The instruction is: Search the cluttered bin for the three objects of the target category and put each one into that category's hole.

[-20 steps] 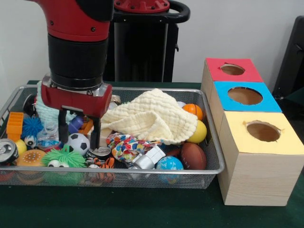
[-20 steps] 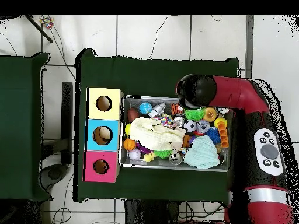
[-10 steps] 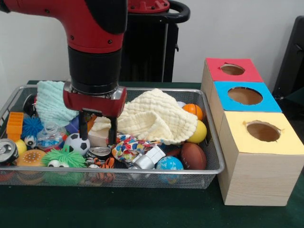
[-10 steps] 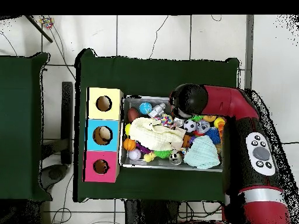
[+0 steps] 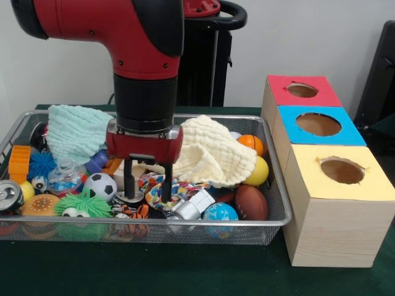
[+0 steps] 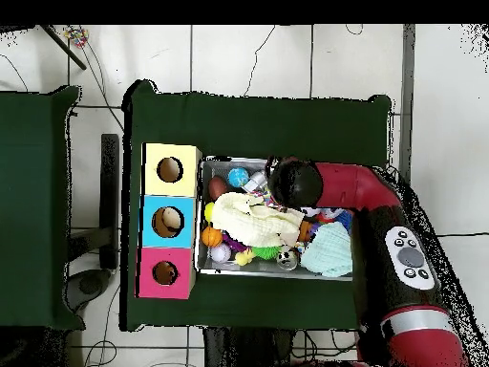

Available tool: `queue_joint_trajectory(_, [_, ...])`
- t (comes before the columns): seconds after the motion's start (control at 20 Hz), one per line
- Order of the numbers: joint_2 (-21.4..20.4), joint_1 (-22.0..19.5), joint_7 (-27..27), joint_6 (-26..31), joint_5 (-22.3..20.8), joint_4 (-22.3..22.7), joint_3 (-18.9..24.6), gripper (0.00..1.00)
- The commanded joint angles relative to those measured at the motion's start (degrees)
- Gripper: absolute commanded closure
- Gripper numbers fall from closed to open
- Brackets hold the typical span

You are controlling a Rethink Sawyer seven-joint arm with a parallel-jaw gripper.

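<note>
i am hanging my claw (image 5: pixel 148 190) low over the middle of the wire bin (image 5: pixel 279 203), its two fingers spread apart with nothing between them. one finger is coming down on a small round metal tin (image 5: pixel 129 197), the other is dipping against the crumpled cloth with coloured dots, so i am straddling the gap between the two. which category i am hunting i cannot tell, so i am treating everything under me as a candidate. just beside my claw a soccer ball (image 5: pixel 100 185) is lying, and near it on the other side a globe ball (image 5: pixel 220 213) and a brown football (image 5: pixel 251 202) are lying against the bin wall. behind my claw the cream cloth (image 5: pixel 213 151) is draped over part of the pile, probably hiding more toys. well off to that same side the three boxes, red (image 5: pixel 301 90), blue (image 5: pixel 317 124) and yellow (image 5: pixel 341 171), are standing on the table (image 5: pixel 154 271), holes up, ready for drops.
</note>
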Motion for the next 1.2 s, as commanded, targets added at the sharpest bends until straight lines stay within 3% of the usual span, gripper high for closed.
queue_joint_trajectory(0.05, [3.5,-2.1,4.0,-9.8,-2.1,7.3,2.2,0.0])
queue_joint_trajectory(0.35, [4.3,-1.3,2.9,-11.0,-1.3,4.8,1.1,0.0])
queue_joint_trajectory(0.8, [3.6,3.1,5.2,-11.4,-2.1,1.4,-5.0,0.0])
queue_joint_trajectory(1.2, [2.3,1.9,3.6,-10.2,-1.2,4.7,-5.6,0.0])
